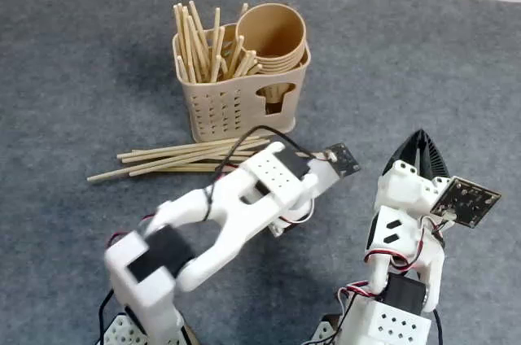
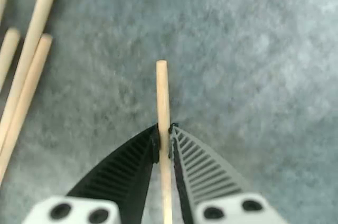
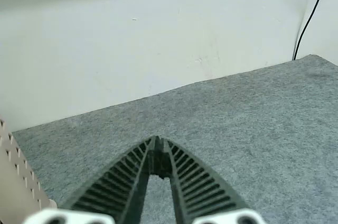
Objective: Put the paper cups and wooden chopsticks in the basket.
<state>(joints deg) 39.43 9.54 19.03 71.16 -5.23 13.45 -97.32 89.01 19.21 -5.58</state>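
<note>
A beige perforated basket (image 1: 228,105) stands at the back of the grey mat, holding a stack of paper cups (image 1: 273,32) and several upright wooden chopsticks (image 1: 199,44). More loose chopsticks (image 1: 183,158) lie in a bundle on the mat in front of it. My left gripper (image 2: 165,131) is shut on a single chopstick (image 2: 162,94), just above the mat, beside the loose chopsticks (image 2: 24,86). In the high view the left arm (image 1: 244,198) bends over the bundle's right end. My right gripper (image 3: 158,155) is shut and empty, pointing away from the table's front; its black tips (image 1: 422,154) sit right of the basket.
The basket's corner (image 3: 13,182) shows in the right wrist view. A white wall (image 3: 158,34) and a black cable (image 3: 311,12) lie behind the mat. Bare grey mat (image 1: 423,68) spreads right of the basket and on the left side.
</note>
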